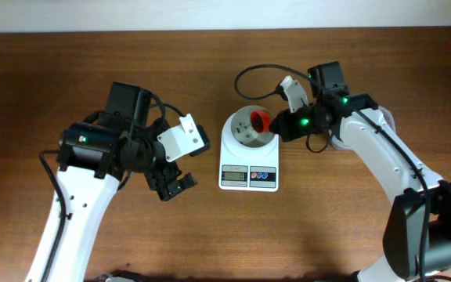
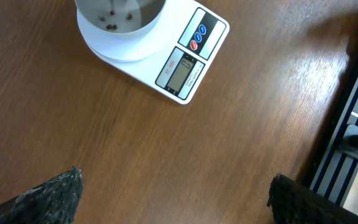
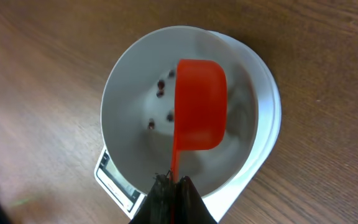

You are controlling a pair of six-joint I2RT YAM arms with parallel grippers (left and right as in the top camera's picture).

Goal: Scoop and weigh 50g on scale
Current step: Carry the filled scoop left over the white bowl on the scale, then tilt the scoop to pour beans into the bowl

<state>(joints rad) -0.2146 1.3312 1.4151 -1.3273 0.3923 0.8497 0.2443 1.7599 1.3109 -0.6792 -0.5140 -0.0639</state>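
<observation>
The white scale [image 1: 249, 174] stands mid-table with a round white bowl [image 1: 239, 133] on it. My right gripper [image 1: 286, 124] is shut on the thin handle of a red scoop [image 1: 260, 121], which it holds over the bowl. In the right wrist view the scoop [image 3: 199, 106] shows its smooth outer side above the bowl [image 3: 118, 81], and a few dark beans [image 3: 161, 93] lie on the bowl's floor. The right gripper [image 3: 174, 182] pinches the handle. My left gripper [image 1: 175, 185] hangs open left of the scale, nothing between its fingers [image 2: 61, 190]. The scale [image 2: 188, 59] and beans [image 2: 112, 26] show ahead of it.
Brown wooden table all round. A black cable [image 1: 249, 72] loops behind the scale. A pale object [image 1: 388, 119] sits partly hidden behind the right arm. In the left wrist view a dark slatted frame [image 2: 353, 118] runs along the right edge.
</observation>
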